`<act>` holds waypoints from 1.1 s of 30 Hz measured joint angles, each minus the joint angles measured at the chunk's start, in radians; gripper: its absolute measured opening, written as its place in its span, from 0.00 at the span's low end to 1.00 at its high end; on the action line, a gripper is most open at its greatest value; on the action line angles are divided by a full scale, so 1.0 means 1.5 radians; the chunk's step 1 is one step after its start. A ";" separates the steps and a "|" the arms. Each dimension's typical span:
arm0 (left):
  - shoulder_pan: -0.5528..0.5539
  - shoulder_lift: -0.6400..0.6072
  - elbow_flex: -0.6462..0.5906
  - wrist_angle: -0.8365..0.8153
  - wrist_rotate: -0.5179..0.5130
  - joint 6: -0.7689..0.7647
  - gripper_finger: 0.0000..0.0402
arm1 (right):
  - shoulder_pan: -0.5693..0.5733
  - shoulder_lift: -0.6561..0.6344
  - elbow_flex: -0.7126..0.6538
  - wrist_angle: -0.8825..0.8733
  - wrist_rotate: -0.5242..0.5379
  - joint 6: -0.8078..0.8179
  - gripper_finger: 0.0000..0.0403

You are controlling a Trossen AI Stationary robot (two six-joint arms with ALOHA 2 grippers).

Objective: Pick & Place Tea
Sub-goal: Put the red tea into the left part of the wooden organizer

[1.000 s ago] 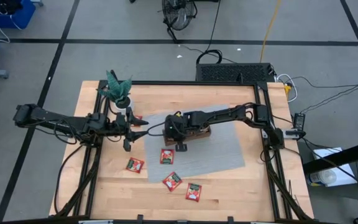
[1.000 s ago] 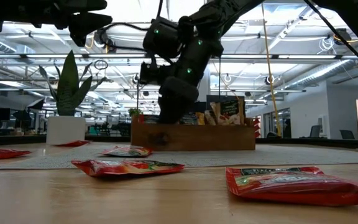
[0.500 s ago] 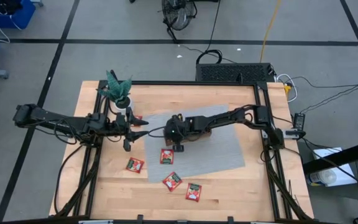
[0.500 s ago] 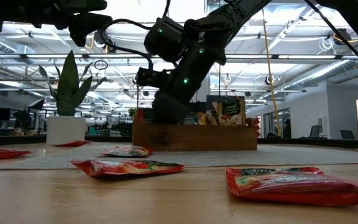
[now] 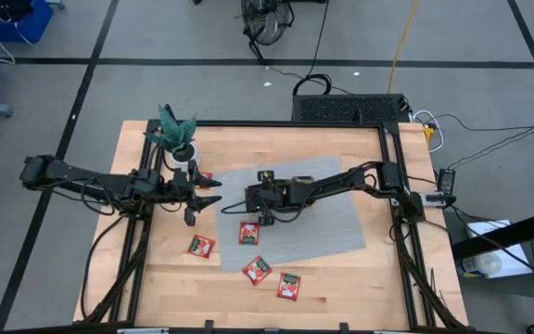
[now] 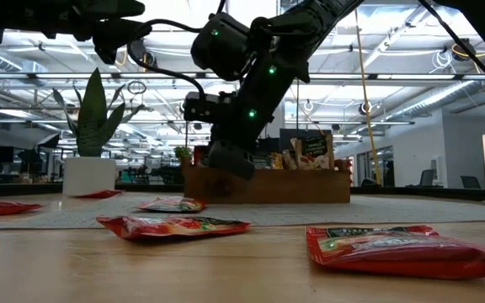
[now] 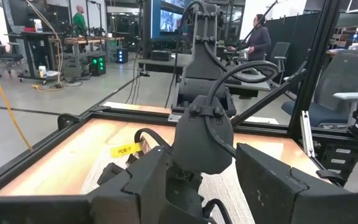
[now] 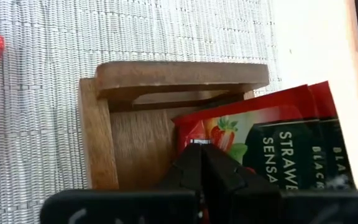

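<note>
My right gripper (image 8: 202, 163) has its fingers pressed together, tips meeting at the edge of a red sachet (image 8: 260, 146) that stands in the end compartment of the wooden tray (image 8: 98, 134). The fingers touch that sachet's edge; I cannot tell whether they actually pinch it. The sachet carries a strawberry picture and dark label panels, and a second red sachet edge shows just behind it. The tray sits on the grey mat (image 8: 166, 31).

From above, the right gripper (image 5: 265, 197) is at the tray's left end, near the middle of the table (image 5: 341, 288), with the arm stretched across the tray from the right. In the low view it hangs at the tray's (image 6: 310, 187) left end, where more packets stand upright.

My left gripper (image 5: 204, 192) hovers over the table's left side, just left of the mat (image 5: 341, 232), fingers spread and holding nothing. Its wrist view looks across at the right arm.

Loose red sachets lie flat in front: one on the mat (image 5: 248, 232), one on the wood to its left (image 5: 201, 246), one at the mat's front edge (image 5: 257, 270), one nearest the front (image 5: 289, 286). A potted plant (image 5: 178, 133) stands at the back left corner.
</note>
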 joint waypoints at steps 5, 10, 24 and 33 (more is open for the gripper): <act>0.000 0.000 0.000 0.000 0.000 0.000 0.49 | 0.006 0.000 0.000 0.002 0.001 0.000 0.00; 0.000 0.000 0.000 0.000 0.000 0.000 0.49 | 0.013 0.000 0.000 0.022 -0.003 0.001 0.00; 0.000 0.000 0.000 0.000 0.000 0.000 0.49 | 0.023 -0.004 0.000 0.029 -0.003 0.003 0.00; 0.000 0.000 0.000 -0.001 0.000 0.000 0.49 | 0.042 -0.049 0.001 0.021 -0.003 0.018 0.00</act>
